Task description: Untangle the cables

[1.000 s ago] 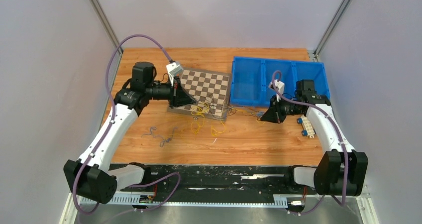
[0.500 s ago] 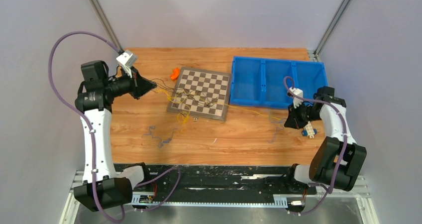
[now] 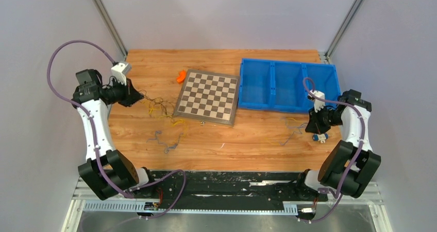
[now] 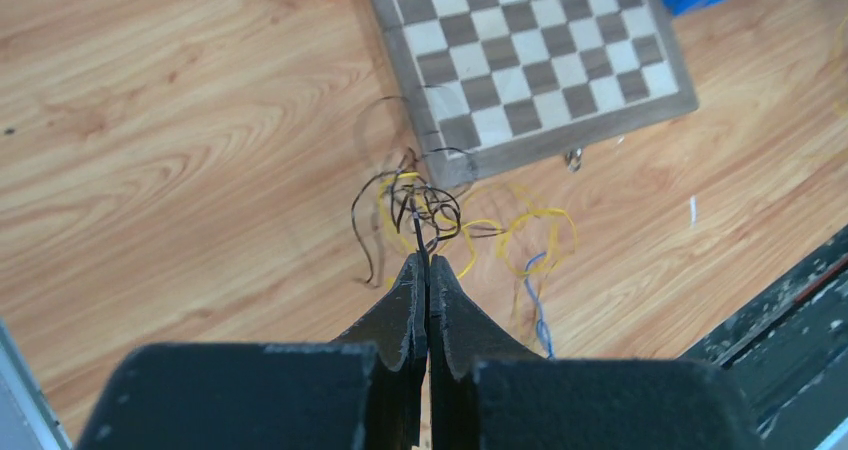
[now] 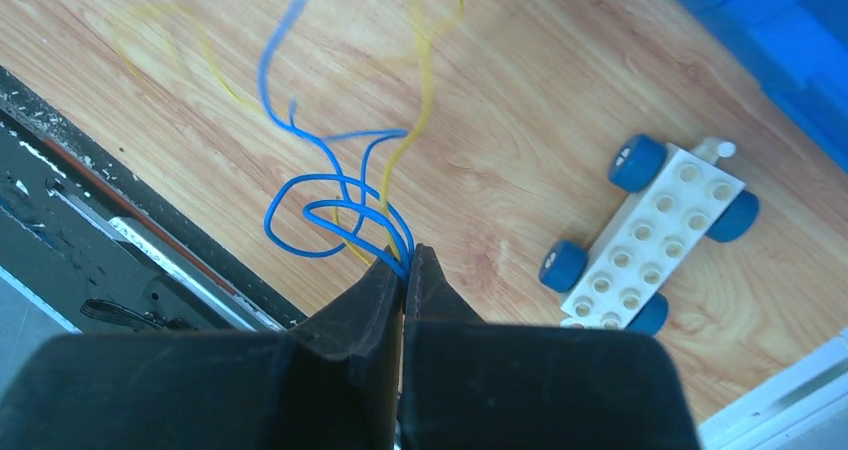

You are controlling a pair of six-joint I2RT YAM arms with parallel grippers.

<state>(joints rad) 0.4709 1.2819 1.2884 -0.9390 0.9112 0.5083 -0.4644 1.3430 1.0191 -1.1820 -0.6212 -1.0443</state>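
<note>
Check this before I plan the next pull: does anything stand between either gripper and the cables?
Nothing visible: the left gripper holds the black-and-yellow tangle, the right gripper holds blue and yellow strands.

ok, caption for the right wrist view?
Right end effector shut on blue and yellow cables over the wooden table, wheeled toy brick beside.

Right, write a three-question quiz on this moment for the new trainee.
1. True or false: the left gripper is shut on strands of the black and yellow tangle.
2. The right gripper is shut on: A) a chess piece; B) blue and yellow strands; C) a spoon.
3. Fill in: the blue bin has ___ compartments.

Key: 1 true; 2 B; 3 three.
</note>
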